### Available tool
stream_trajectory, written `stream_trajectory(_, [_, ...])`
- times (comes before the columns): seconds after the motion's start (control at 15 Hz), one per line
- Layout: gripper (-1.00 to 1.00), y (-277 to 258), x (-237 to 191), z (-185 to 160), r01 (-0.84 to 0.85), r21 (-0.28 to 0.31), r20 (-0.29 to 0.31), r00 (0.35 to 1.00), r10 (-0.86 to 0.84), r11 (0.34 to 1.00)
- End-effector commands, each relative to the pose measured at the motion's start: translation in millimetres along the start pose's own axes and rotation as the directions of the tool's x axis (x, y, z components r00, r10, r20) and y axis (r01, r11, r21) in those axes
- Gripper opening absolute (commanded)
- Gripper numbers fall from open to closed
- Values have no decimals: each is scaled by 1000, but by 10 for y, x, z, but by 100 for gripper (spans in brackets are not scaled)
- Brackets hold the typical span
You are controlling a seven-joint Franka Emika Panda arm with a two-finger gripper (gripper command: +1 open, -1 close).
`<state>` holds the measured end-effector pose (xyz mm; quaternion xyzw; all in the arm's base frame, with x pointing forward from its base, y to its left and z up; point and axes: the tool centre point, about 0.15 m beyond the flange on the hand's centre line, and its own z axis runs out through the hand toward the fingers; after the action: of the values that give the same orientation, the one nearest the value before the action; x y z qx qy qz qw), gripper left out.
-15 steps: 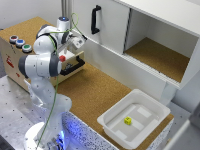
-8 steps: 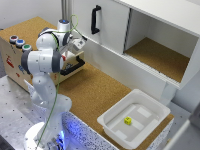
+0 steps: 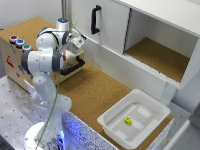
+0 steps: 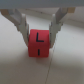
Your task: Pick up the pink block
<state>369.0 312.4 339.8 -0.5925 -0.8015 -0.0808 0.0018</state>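
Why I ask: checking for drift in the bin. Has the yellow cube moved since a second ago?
No. The yellow cube sits at the same spot in the white bin in the exterior view throughout.

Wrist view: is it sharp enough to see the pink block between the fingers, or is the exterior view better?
Wrist view: soft and blurry, yet the pink block fills the centre between the fingers, dark marks legible. Exterior view: sharper overall, but the arm partly hides the block; only a small patch of it shows.
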Motion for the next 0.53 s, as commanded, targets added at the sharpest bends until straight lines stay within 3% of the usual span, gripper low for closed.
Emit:
stream_trajectory(0.0, [-100, 9, 330, -404, 24, -62, 60, 998, -21, 998])
stream_trajectory(0.07, [-100, -16, 417, -536, 42, -64, 57, 998, -39, 997])
stream_trajectory(0.13, [-100, -82, 561, -766, 84, -48, 15, 996, -83, 995])
stream_trajectory(0.47, [-100, -240, 1033, -1236, 180, -99, 7, 984, -181, 979])
